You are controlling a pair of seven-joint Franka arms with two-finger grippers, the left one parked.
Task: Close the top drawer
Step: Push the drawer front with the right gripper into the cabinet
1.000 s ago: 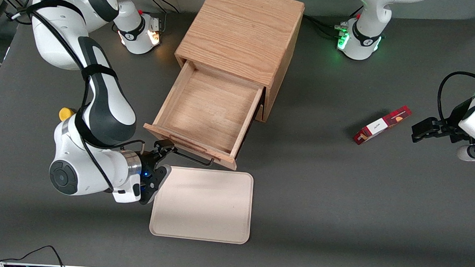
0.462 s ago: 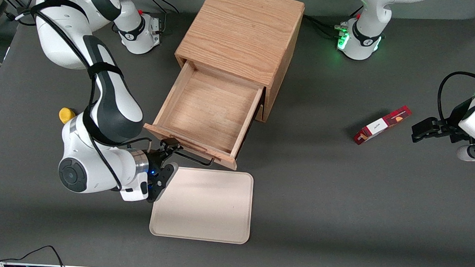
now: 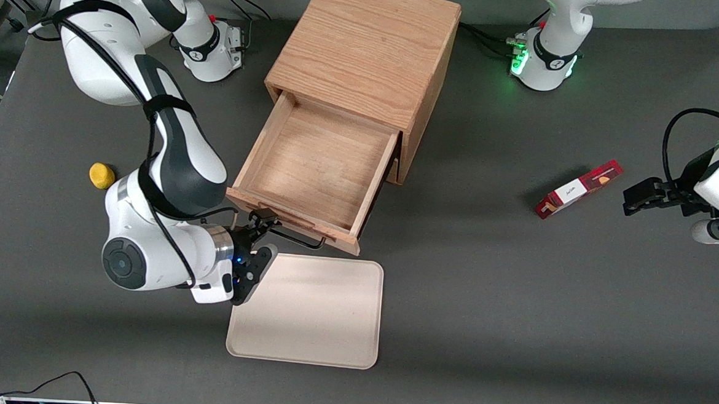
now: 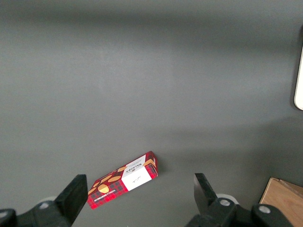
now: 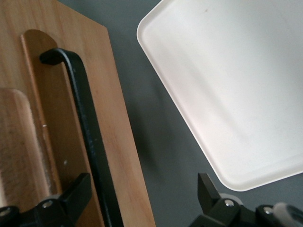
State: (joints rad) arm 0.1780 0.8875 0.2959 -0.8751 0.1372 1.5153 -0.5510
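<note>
Drawer-closing is barely begun, judging by how things lie. One wooden cabinet [image 3: 367, 48] stands on the grey table [image 3: 514, 296], and its top drawer [image 3: 315, 169] is pulled well out toward the front camera, showing an empty wooden interior. One black wire handle [image 3: 296, 240] runs along the drawer's front. The working arm's gripper [image 3: 265, 237] sits at the end of that handle toward the working arm's end of the table. Its fingers [image 5: 71, 201] are spread apart, one on each side of the front panel's edge, gripping nothing. The wrist view shows the handle [image 5: 85, 137] close beside one finger. Nearly the whole inward push is left to do.

Relative to the cabinet: one cream tray [image 3: 307, 310] lies just in front of the open drawer, nearer the camera. One small yellow object [image 3: 101, 175] lies toward the working arm's end. One red snack box [image 3: 577, 189] lies toward the parked arm's end. Only this one drawer is visible.
</note>
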